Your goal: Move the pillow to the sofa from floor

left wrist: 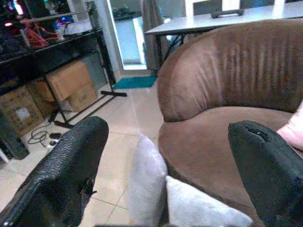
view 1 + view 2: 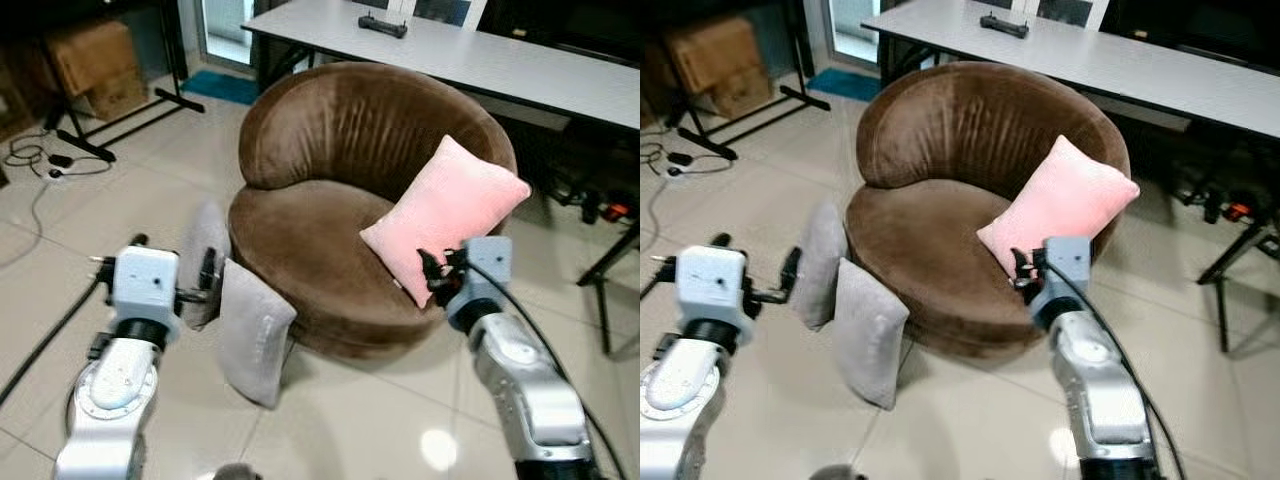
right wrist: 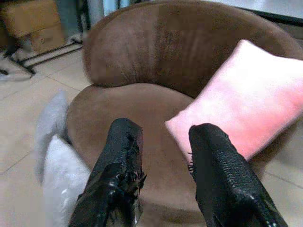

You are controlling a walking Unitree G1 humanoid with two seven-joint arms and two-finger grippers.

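A pink pillow [image 2: 445, 215] leans upright against the inner right wall of the round brown sofa [image 2: 300, 240]. Two grey pillows rest on the floor against the sofa's front left side: the nearer one [image 2: 255, 330] and one behind it [image 2: 205, 260]. My left gripper [image 2: 208, 272] is open, close to the rear grey pillow, with both pillows [image 1: 156, 189] seen between its wide-spread fingers. Open too, my right gripper [image 2: 437, 270] hovers at the sofa's front right edge, in front of the pink pillow's [image 3: 246, 104] lower corner, holding nothing.
A long white table [image 2: 480, 55] with a black device [image 2: 383, 26] stands behind the sofa. Cardboard boxes [image 2: 95, 65] and a black stand are at the back left, cables [image 2: 40, 160] on the tiles, a blue mat [image 2: 220, 87] farther back. Dark table legs [image 2: 610, 270] stand at right.
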